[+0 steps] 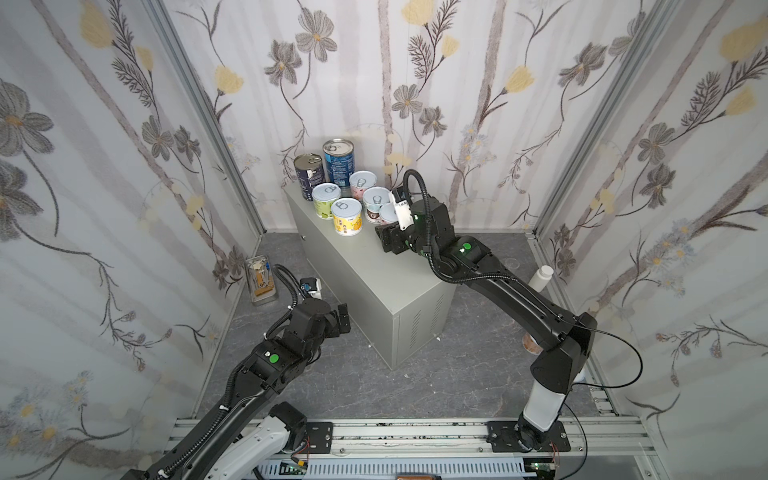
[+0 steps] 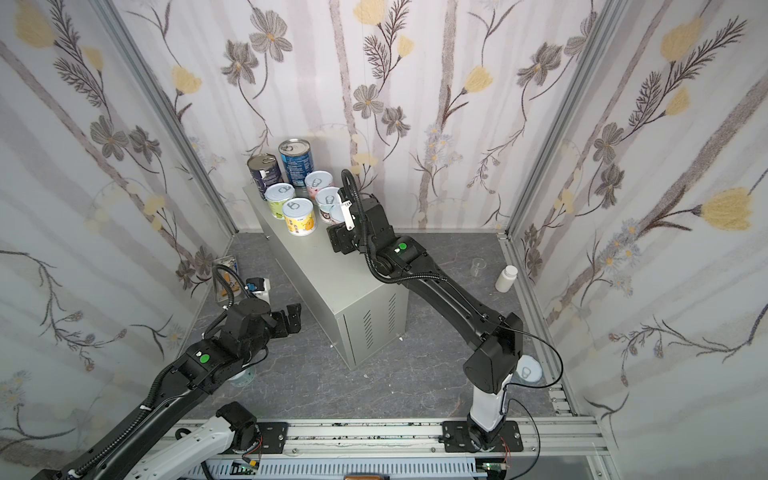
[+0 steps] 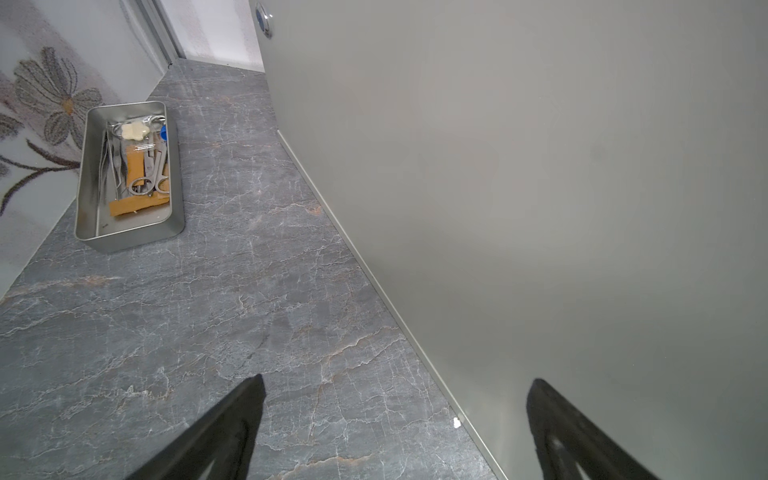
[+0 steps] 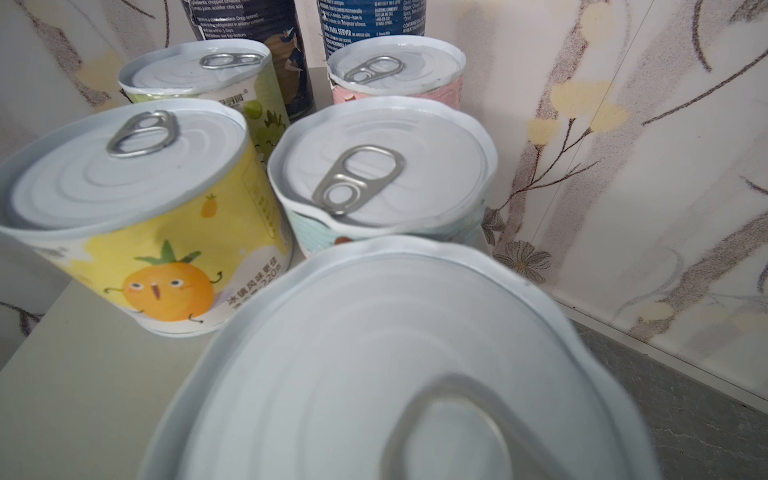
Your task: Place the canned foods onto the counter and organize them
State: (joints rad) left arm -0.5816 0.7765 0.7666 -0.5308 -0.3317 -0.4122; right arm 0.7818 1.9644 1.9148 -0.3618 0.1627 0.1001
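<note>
Left gripper (image 3: pixel 397 380) wide | right gripper (image 1: pixel 388 237) grip unclear | counter (image 1: pixel 374 282) far end: two tall cans (image 1: pixel 338 162), five short cans (image 1: pixel 346 216) | tin (image 3: pixel 133 242) holds scissors (image 3: pixel 151 183)

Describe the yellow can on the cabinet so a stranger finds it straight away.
Find the light grey metal cabinet mid-floor; cans cluster at its far end, by the wall. The yellow can is the short one at the cluster's front left in both top views. Only its label is bright yellow with an orange cartoon fruit; the green-label can behind it is not.
</note>
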